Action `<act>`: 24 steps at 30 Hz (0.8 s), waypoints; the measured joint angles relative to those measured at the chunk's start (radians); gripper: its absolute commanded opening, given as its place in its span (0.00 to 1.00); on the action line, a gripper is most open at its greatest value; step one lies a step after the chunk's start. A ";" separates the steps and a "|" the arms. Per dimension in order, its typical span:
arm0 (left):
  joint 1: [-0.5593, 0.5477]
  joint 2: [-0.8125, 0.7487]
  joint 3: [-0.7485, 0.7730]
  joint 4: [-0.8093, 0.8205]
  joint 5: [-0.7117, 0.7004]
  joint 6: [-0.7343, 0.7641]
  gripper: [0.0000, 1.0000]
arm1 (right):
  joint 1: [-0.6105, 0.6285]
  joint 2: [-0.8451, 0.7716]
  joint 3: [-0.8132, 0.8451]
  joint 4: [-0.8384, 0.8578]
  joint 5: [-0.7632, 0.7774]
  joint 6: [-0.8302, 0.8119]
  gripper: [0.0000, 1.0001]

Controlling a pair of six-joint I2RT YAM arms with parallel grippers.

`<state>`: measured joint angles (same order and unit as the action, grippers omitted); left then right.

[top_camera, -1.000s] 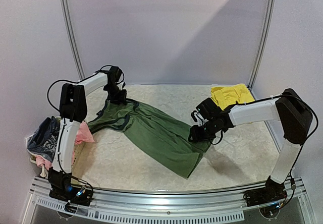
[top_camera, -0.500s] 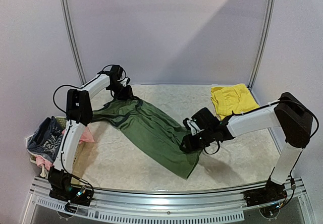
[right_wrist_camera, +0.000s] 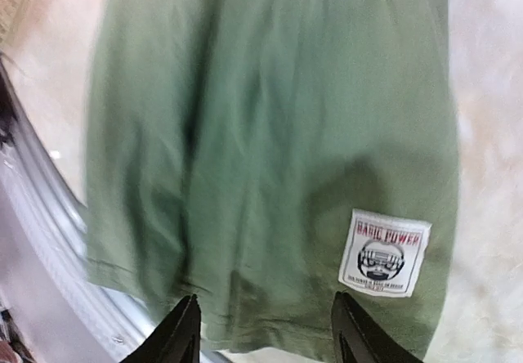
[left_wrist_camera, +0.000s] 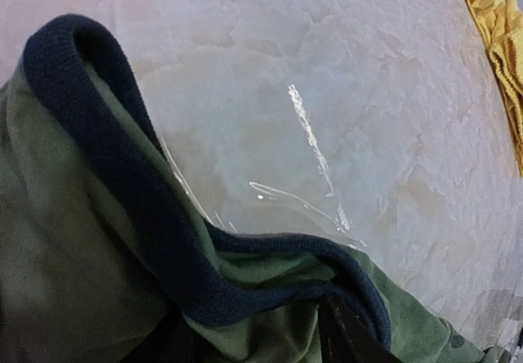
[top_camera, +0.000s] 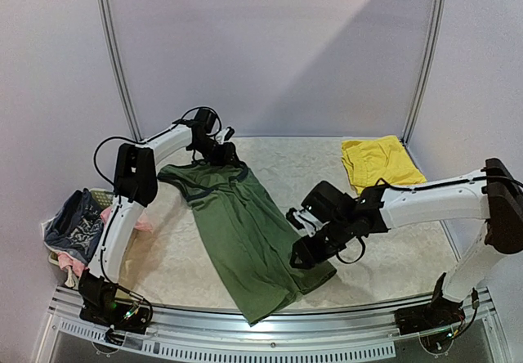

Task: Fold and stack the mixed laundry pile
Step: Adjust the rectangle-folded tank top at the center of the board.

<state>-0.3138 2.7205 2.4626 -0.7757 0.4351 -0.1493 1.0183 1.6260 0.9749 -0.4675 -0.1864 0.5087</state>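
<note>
The olive-green sleeveless top (top_camera: 245, 232) lies spread from the back left to the front edge of the table. My left gripper (top_camera: 216, 146) is at its navy-trimmed shoulder. In the left wrist view (left_wrist_camera: 257, 342) its fingers stand apart, with the trim and green cloth (left_wrist_camera: 82, 257) bunched over and between them. My right gripper (top_camera: 304, 253) is open over the hem (right_wrist_camera: 270, 134), its fingers (right_wrist_camera: 184, 330) either side of flat cloth. The white patch (right_wrist_camera: 384, 253) is just right of them. The yellow shorts (top_camera: 376, 160) lie at the back right. A blue-grey piece (top_camera: 73, 224) and a pink piece (top_camera: 139, 220) sit at the left.
The pale mesh basket (top_camera: 53, 258) stands off the table's left edge under the blue-grey and pink pieces. The metal front rail (top_camera: 270, 334) runs along the near edge, and the hem reaches it. Curved frame posts stand at the back corners.
My left gripper moved right along the back with the shoulder. My right gripper moved toward the front left with the hem. The top swung from a diagonal to nearly front-to-back.
</note>
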 measured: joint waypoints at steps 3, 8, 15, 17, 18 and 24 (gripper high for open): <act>-0.002 -0.036 -0.049 0.014 -0.003 0.009 0.63 | -0.043 -0.028 0.093 -0.013 0.022 -0.020 0.59; -0.001 -0.127 -0.124 0.037 -0.069 0.016 0.71 | -0.197 0.024 0.258 0.032 0.018 -0.044 0.60; 0.000 -0.393 -0.364 0.109 -0.174 0.015 0.72 | -0.342 0.410 0.671 0.077 -0.149 -0.095 0.58; 0.000 -0.458 -0.439 0.127 -0.198 0.014 0.73 | -0.369 0.545 0.809 0.069 -0.221 -0.099 0.58; 0.000 -0.495 -0.492 0.143 -0.214 0.010 0.73 | -0.380 0.612 0.880 0.056 -0.252 -0.100 0.58; -0.002 -0.639 -0.788 0.209 -0.267 -0.027 0.72 | -0.427 0.886 1.169 -0.013 -0.411 -0.087 0.58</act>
<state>-0.3161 2.0811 1.6745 -0.5671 0.1677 -0.1768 0.5911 2.5122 2.1441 -0.4801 -0.5972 0.4217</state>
